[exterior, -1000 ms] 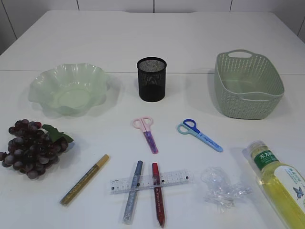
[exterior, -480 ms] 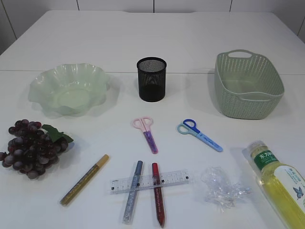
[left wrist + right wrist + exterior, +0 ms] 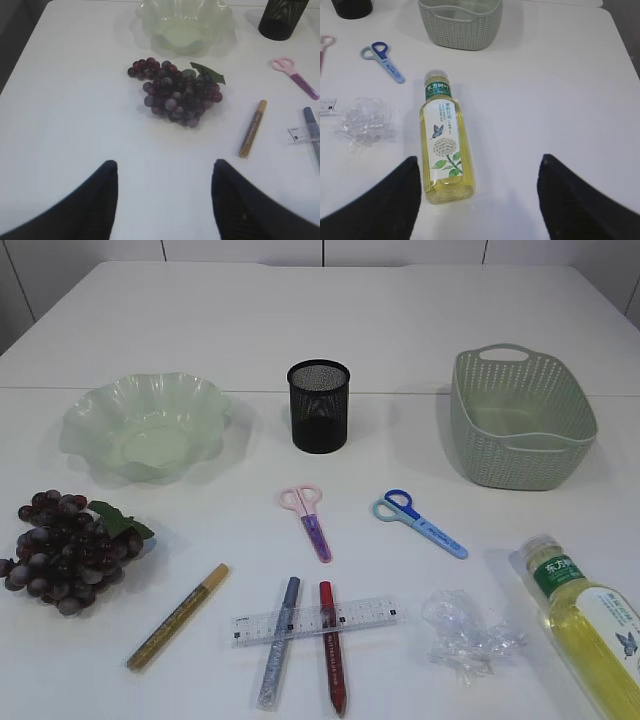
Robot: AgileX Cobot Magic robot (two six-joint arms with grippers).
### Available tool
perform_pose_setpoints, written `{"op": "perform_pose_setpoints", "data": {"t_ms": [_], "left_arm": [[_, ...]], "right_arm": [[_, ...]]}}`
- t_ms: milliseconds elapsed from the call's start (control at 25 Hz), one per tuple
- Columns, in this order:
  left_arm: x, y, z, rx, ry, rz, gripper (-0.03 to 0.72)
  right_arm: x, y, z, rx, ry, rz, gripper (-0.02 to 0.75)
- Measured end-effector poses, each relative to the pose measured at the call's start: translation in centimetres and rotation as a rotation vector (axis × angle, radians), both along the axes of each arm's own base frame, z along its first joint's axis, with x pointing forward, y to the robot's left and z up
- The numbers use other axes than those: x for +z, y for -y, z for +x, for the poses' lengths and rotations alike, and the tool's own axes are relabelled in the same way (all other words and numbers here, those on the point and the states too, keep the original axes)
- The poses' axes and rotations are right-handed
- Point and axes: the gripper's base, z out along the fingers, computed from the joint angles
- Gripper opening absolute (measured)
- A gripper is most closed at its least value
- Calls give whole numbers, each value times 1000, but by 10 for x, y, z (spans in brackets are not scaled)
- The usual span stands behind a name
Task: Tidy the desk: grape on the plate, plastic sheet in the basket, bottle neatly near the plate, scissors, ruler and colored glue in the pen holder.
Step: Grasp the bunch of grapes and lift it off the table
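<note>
The grape bunch [image 3: 65, 550] lies at the left, in front of the pale green plate [image 3: 85, 405]. My left gripper [image 3: 164, 162] hovers open, short of the grape [image 3: 175, 95]. A yellow bottle [image 3: 444, 135] lies on its side, its base well below my open right gripper [image 3: 479, 158]. The crumpled plastic sheet [image 3: 465, 635] sits left of the bottle [image 3: 585, 615]. Pink scissors [image 3: 310, 520], blue scissors [image 3: 420, 523], a clear ruler [image 3: 360, 615] and gold [image 3: 178, 616], blue [image 3: 279, 640] and red [image 3: 332, 645] glue pens lie mid-table. Neither gripper shows in the exterior view.
The black mesh pen holder [image 3: 318, 405] stands at centre back. A green woven basket [image 3: 520, 420] sits at the back right. The ruler rests across the blue and red glue pens.
</note>
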Motion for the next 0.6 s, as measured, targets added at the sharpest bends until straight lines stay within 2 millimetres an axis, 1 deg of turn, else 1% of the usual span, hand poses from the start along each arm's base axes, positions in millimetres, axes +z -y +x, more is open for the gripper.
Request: {"op": "perform_pose_setpoints", "data": {"t_ms": [160, 280, 400, 480, 600], "left_arm": [[0, -1, 0, 1, 1, 14, 433], [1, -1, 0, 0, 11, 15, 433], [13, 0, 1, -6, 111, -1, 433], [20, 1, 4, -8, 170, -7, 433], [24, 2, 15, -13, 161, -18, 433]], "right_arm": [[1, 0, 0, -7, 9, 11, 550], [8, 0, 1, -5, 66, 16, 536], [15, -2, 4, -2, 152, 41, 532], [18, -2, 6, -2, 169, 51, 532], [23, -3, 18, 1, 160, 57, 531]]}}
